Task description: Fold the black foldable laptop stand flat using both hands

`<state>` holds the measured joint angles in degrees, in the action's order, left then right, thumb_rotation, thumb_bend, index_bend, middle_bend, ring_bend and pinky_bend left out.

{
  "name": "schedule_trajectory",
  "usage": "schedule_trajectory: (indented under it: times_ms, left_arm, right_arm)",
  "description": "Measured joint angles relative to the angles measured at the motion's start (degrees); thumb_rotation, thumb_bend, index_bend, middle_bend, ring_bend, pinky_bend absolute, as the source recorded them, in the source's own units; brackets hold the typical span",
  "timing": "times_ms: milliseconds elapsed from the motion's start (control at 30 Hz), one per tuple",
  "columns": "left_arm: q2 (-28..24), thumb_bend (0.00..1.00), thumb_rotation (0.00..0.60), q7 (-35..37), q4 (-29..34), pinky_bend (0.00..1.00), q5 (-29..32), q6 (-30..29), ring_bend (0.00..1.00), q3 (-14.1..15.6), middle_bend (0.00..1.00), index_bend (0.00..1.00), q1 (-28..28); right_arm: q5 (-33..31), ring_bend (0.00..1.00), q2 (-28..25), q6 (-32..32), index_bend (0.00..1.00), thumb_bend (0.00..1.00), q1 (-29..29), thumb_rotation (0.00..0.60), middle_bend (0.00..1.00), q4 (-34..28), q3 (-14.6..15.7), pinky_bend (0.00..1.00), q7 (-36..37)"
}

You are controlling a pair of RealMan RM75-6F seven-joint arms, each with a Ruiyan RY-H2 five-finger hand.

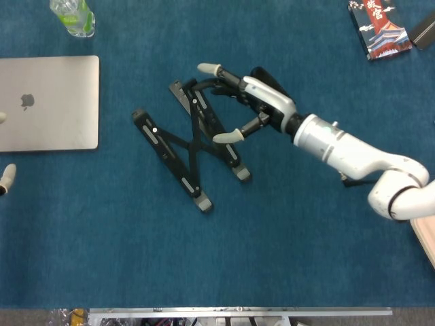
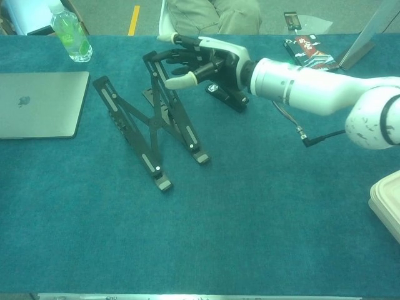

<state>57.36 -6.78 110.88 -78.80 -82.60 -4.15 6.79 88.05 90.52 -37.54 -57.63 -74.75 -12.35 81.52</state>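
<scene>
Black X-frame folding laptop stand (image 1: 192, 145) sits unfolded on blue cloth — right hand (image 1: 239, 102), fingers spread, hovers at its two o'clock edge; left hand's (image 1: 5, 178) state unclear.

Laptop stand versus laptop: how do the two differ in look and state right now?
The laptop stand is black, an open crossed frame propped up; the laptop is silver, solid, lid closed and lying flat. The right hand reaches over the stand; nothing reaches over the laptop. Both rest on the blue table.

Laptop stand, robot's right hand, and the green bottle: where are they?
laptop stand (image 1: 192, 145), head view, on the crossing black bars.
right hand (image 1: 239, 100), head view, on its middle.
green bottle (image 2: 71, 36), chest view, on its body.
</scene>
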Motion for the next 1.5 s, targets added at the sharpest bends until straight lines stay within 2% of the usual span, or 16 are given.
schedule_trajectory:
  times_ms: [333,567,800,1100,1300,1500]
  left_arm:
    - [0.0,0.28,0.600,0.7,-0.6,0.06,0.3,0.1,0.07,-0.1,0.15,0.23,0.0]
    - [-0.4,0.28,0.600,0.9,-0.3,0.06,-0.5,-0.7,0.07,0.3,0.15,0.23,-0.7]
    - [-0.3,0.28,0.600,0.7,-0.1,0.06,-0.8,-0.8,0.07,0.4,0.15,0.23,-0.8]
    - [-0.6,0.28,0.600,0.7,0.0,0.06,-0.7,-0.9,0.07,0.3,0.15,0.23,-0.8]
    - [-0.9,0.28,0.600,1.2,-0.1,0.06,-0.9,-1.0,0.07,0.4,0.15,0.23,-1.1]
    - [-1.3,0.28,0.600,2.2,-0.4,0.06,-1.4,-1.8,0.07,0.8,0.15,0.23,-1.8]
  right_arm:
    - [-0.1,0.01,2.7,0.4,0.03,0.01,-3.1,0.600,0.17,4.2,0.8,0.07,2.9]
    - [-0.1,0.01,1.0,-2.0,0.03,0.01,-2.3,0.600,0.17,3.7,1.8,0.07,3.8]
    - [-1.8,0.01,0.2,-1.8,0.03,0.01,-1.9,0.600,0.16,3.8,2.2,0.07,2.4]
    - [-2.8,0.01,3.8,0.5,0.03,0.00,-3.9,0.600,0.16,7.6,1.9,0.07,3.1]
    - [-0.9,0.01,6.7,1.2,0.03,0.00,-6.0,0.600,0.16,10.3,2.4,0.07,6.5]
    - [3.3,0.01,5.8,-0.8,0.03,0.00,-6.8,0.600,0.16,8.3,5.2,0.07,9.3]
